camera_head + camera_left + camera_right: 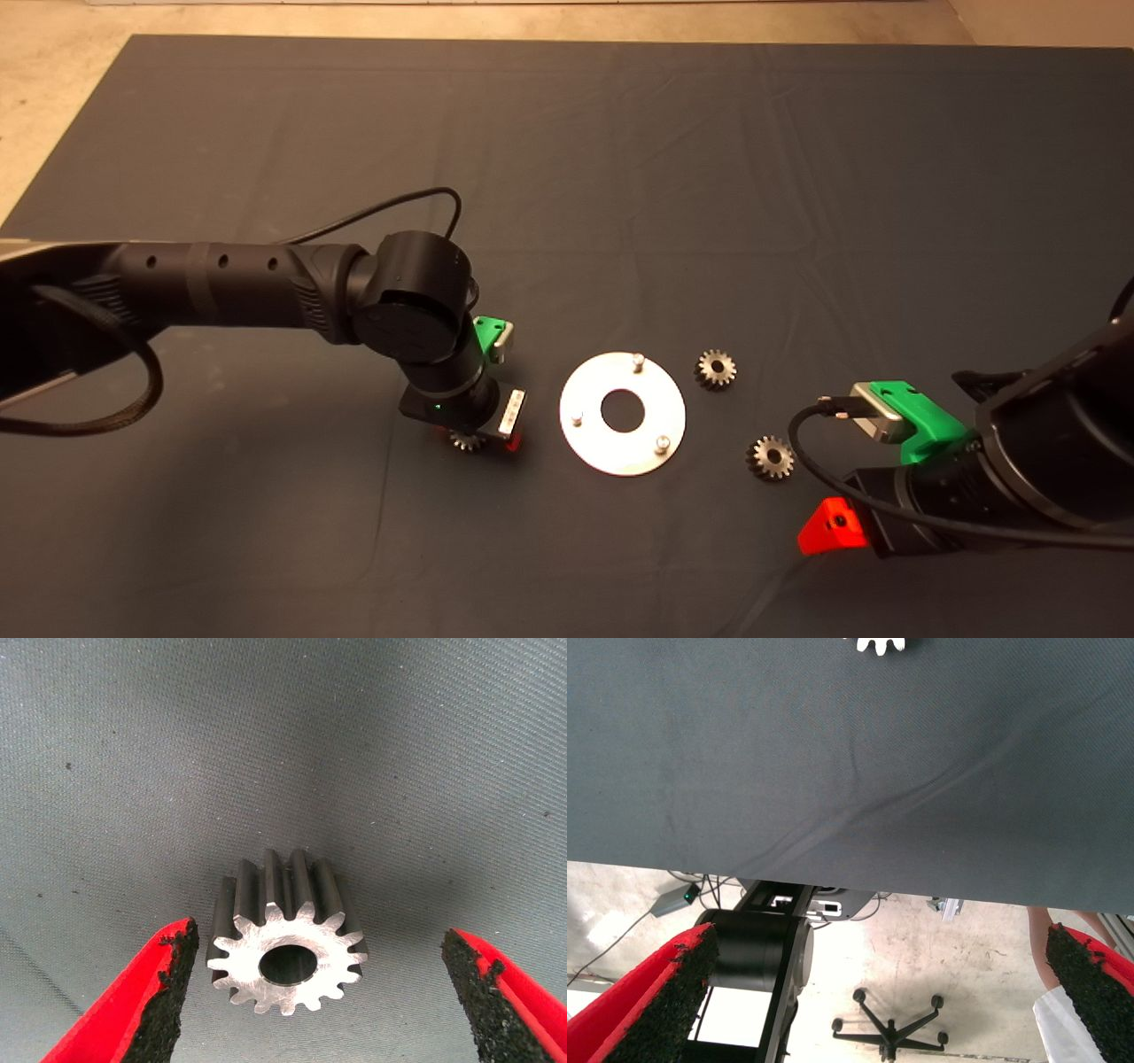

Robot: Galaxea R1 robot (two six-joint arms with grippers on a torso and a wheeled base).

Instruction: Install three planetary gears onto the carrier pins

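Pickup of the first small silvery toothed gear (pixel 285 943) is in hand: left pincer (pixel 323 992) straddles it, released, on the bench's dark mat (pixel 620 177) beside the shiny pinned disc (pixel 622 414). Next: clench, lift, align bore over pin. Right pincer (pixel 877 1001) idles released near the right edge.

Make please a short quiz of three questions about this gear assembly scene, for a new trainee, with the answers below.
1. True or false: a gear already sits on one of the carrier pins.
2. How many planetary gears lie on the mat to the right of the disc in the head view?
3. The left gripper is: A) shut on a gear, B) open around a gear, C) away from any gear.

Key: 1. False, all three pins are bare. 2. Two. 3. B; its jaws stand apart on either side of the third gear, not touching it.
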